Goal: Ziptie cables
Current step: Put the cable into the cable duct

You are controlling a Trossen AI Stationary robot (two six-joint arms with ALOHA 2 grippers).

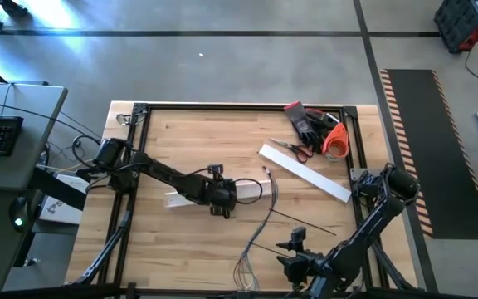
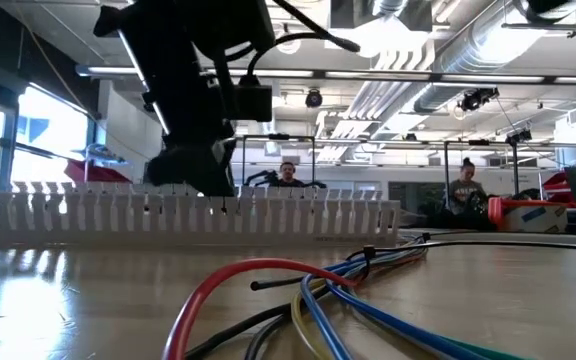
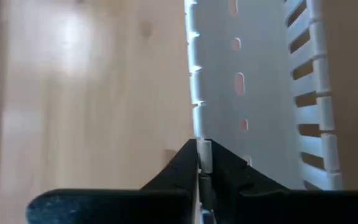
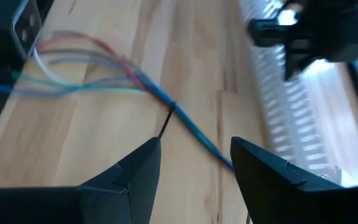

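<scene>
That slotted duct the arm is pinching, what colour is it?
White; the duct shows best in the left wrist view.

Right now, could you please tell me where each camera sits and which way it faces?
High: overhead, facing down; both arms, cables, duct.
Low: table height, level across; left arm above duct, cables near.
Left wrist: behind left tool, shut on the duct's wall.
Right wrist: behind open right tool, facing cables.
All four show the duct.
</scene>
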